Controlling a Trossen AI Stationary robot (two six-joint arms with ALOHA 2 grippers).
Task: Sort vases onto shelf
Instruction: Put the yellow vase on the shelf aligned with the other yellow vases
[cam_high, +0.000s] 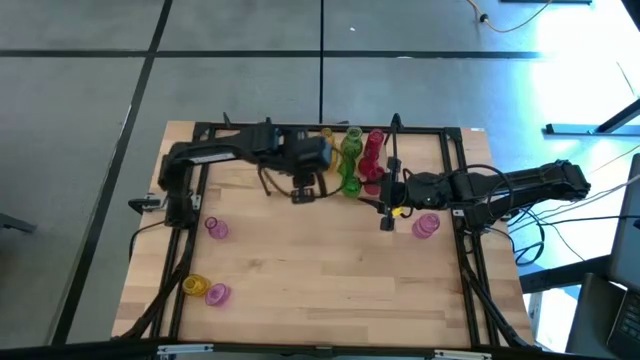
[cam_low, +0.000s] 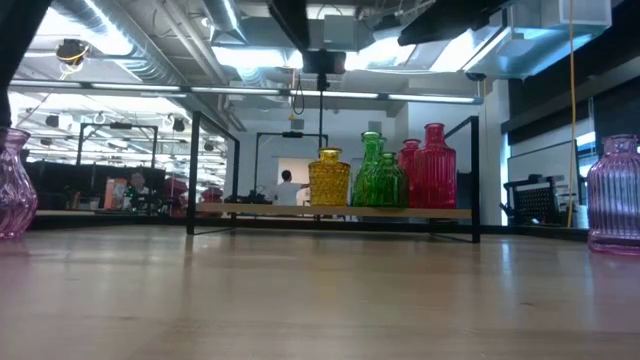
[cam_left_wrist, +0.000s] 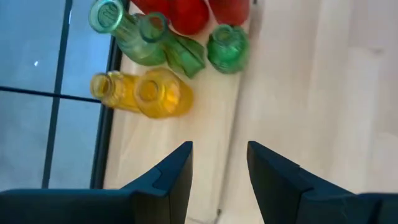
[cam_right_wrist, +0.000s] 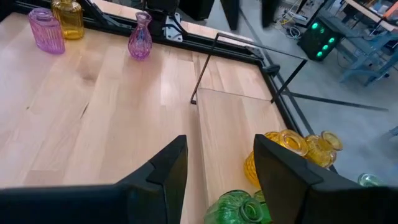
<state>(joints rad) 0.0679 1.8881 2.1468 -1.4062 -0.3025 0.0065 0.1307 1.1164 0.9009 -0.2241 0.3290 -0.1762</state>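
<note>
Left gripper: hangs over the shelf's bare stretch, fingers parted with only wood showing between them, nothing held.
Right gripper: fingers apart and empty too, above the shelf near the green vases.
Shelf: low light-wood board at the far edge of the table, black uprights at each end.
Vases on shelf: yellow vases, green ones and red vases stand grouped by colour, close together (some touching, as far as the low view shows).
Vases off shelf: a pink vase just beside the right arm; another pink vase on the left; a yellow vase and pink vase near the front-left corner.
Step in hand: likely between placements, both grippers free over the shelf.
Next move: probably fetching a loose vase, which calls for a grip around the narrow neck and a careful set-down clear of neighbours.
Writing: none readable on vases, shelf or arms.
</note>
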